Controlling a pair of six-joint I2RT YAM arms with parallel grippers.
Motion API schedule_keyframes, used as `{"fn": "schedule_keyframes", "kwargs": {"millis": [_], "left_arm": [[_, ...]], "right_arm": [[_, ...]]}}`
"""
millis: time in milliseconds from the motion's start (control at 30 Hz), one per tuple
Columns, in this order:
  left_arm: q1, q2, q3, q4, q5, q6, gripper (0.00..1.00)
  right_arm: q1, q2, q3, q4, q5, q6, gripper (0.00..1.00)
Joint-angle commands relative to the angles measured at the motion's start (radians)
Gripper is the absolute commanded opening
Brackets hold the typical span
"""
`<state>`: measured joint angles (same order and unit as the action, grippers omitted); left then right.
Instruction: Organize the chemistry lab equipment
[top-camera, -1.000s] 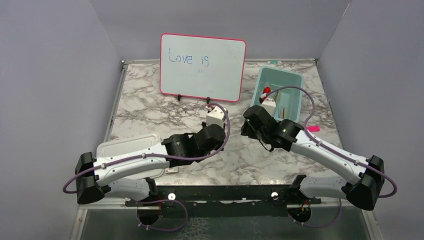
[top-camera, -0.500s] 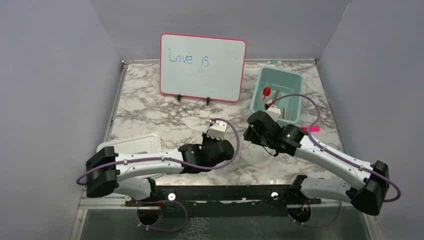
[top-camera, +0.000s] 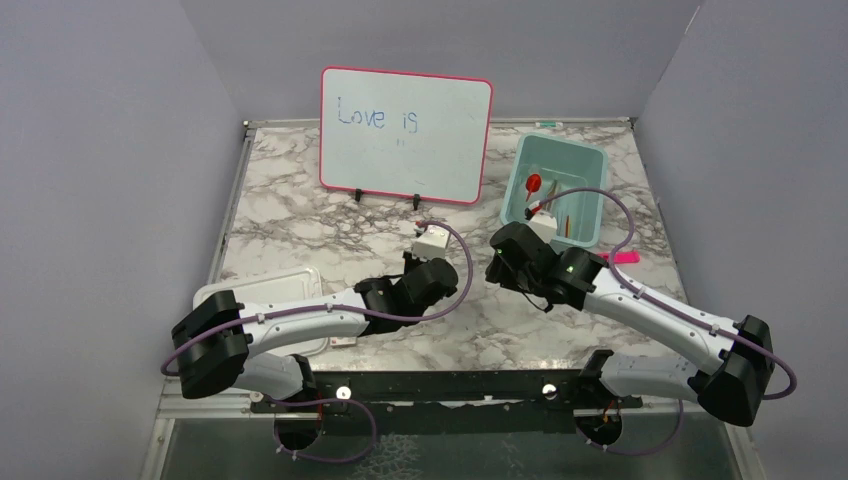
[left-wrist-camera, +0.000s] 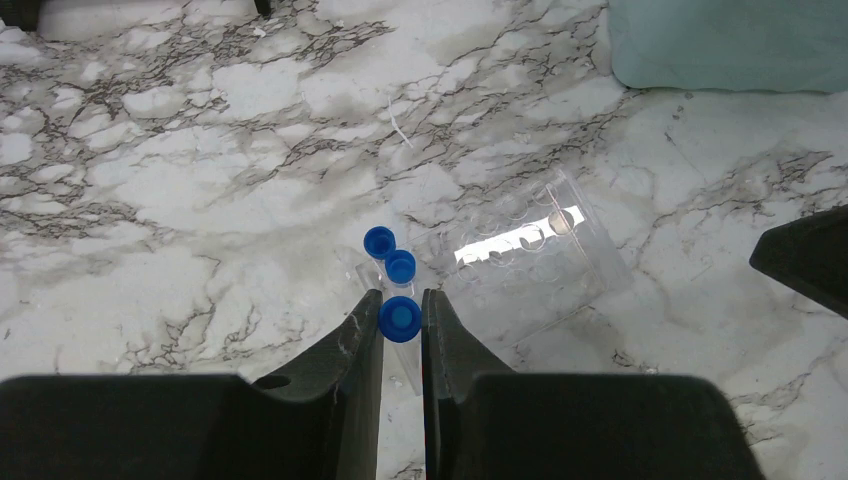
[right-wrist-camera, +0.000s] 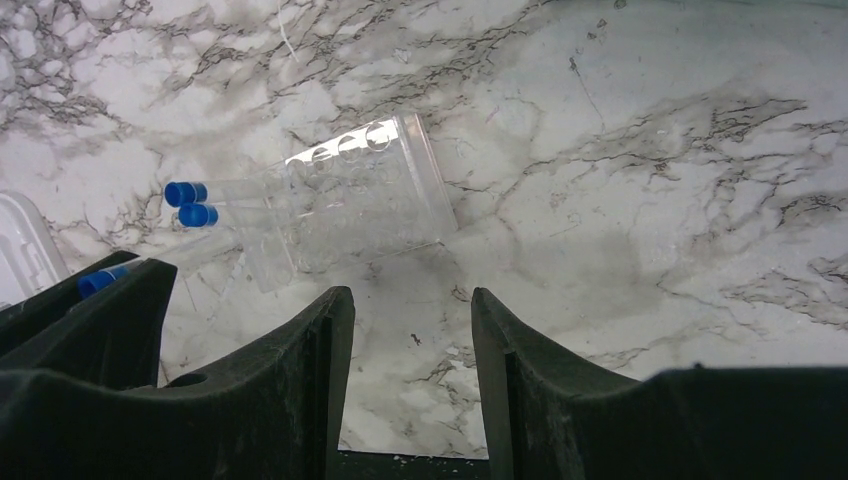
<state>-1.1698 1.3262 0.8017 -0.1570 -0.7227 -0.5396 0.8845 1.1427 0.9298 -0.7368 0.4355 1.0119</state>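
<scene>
My left gripper (left-wrist-camera: 400, 296) is shut on a blue-capped tube (left-wrist-camera: 400, 319), gripped just below its cap. Two more blue-capped tubes (left-wrist-camera: 389, 254) stand side by side in the clear rack just beyond the fingertips. The clear rack (left-wrist-camera: 535, 255) stands upright, its holes facing up. In the right wrist view the rack (right-wrist-camera: 360, 205) and the two tubes in it lie ahead of my right gripper (right-wrist-camera: 412, 296), which is open over bare marble. Small red and brown tools (top-camera: 545, 195) lie in the teal bin (top-camera: 580, 160).
The pink-framed whiteboard (top-camera: 405, 135) stands at the back centre. A pink marker (top-camera: 622, 257) lies beside the right forearm. A clear lidded container (top-camera: 260, 290) sits near the left arm. Both wrists are close together at mid-table.
The left wrist drew back toward the near edge, then edged forward again. The right wrist pulled back from the front of the teal bin. Neither gripper's opening changed.
</scene>
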Motion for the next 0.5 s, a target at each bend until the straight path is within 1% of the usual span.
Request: {"fn": "schedule_keyframes", "kwargs": {"millis": [0,200,267,333,467], "left_arm": [[0.017,0.017,-0.011,0.071,0.063,0.023,0.13],[0.019,0.035,-0.001,0.016,0.09,-0.011,0.13],[0.018,0.016,0.001,-0.03,0.104,-0.053,0.13],[0.018,-0.017,-0.027,-0.041,0.11,-0.086,0.13],[0.019,-0.057,-0.074,-0.025,0.108,-0.108,0.13]], "right_arm": [[0.003,0.016,0.018,-0.004,0.012,-0.008,0.52],[0.004,0.032,0.019,0.004,0.013,-0.017,0.52],[0.004,0.039,0.024,0.0,0.013,-0.02,0.52],[0.004,0.043,0.023,0.001,0.015,-0.021,0.52],[0.004,0.046,0.013,0.015,0.009,-0.021,0.51]]}}
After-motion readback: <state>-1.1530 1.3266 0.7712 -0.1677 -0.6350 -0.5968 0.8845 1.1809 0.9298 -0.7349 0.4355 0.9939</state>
